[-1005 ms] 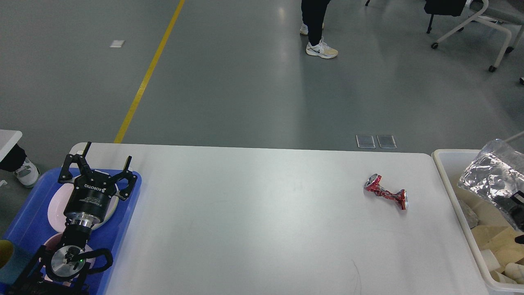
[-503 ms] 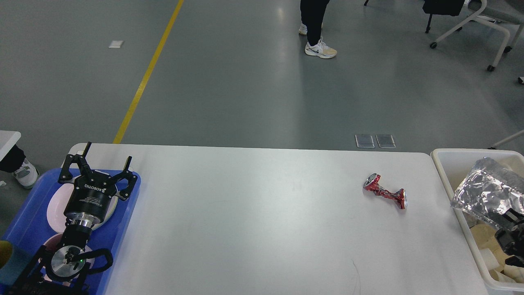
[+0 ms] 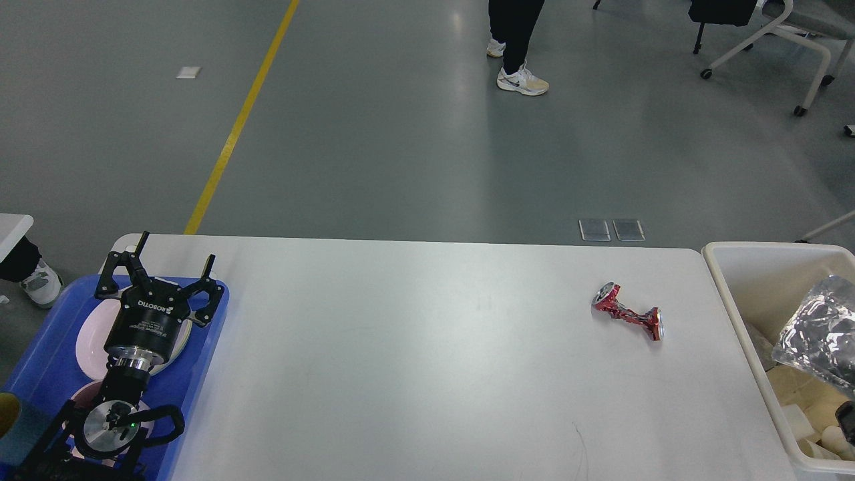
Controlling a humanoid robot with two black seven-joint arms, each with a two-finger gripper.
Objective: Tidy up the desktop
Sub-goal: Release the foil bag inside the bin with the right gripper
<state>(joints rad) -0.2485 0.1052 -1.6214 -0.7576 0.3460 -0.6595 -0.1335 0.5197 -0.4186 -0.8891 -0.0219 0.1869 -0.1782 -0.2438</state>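
The desktop (image 3: 427,374) is a wide white tabletop with rounded corners. A crushed red can (image 3: 628,312) lies on it at the right. My left gripper (image 3: 176,248) is open and empty, held over a pink plate (image 3: 90,337) in the blue tray (image 3: 40,374) at the table's left end. A crumpled silver foil bag (image 3: 818,341) is inside the off-white bin (image 3: 741,300) at the right end. Only a dark bit of my right gripper (image 3: 847,422) shows at the right edge, just below the bag. Its fingers cannot be told apart.
A second plate (image 3: 80,394) lies in the tray under my left arm. The bin holds several pale foam scraps (image 3: 801,401). A person's legs (image 3: 518,47) and an office chair (image 3: 781,40) stand on the grey floor beyond the table.
The silver bag has dropped lower and to the right, into the bin. The right gripper has sunk toward the right edge. The left arm and the can have not moved.
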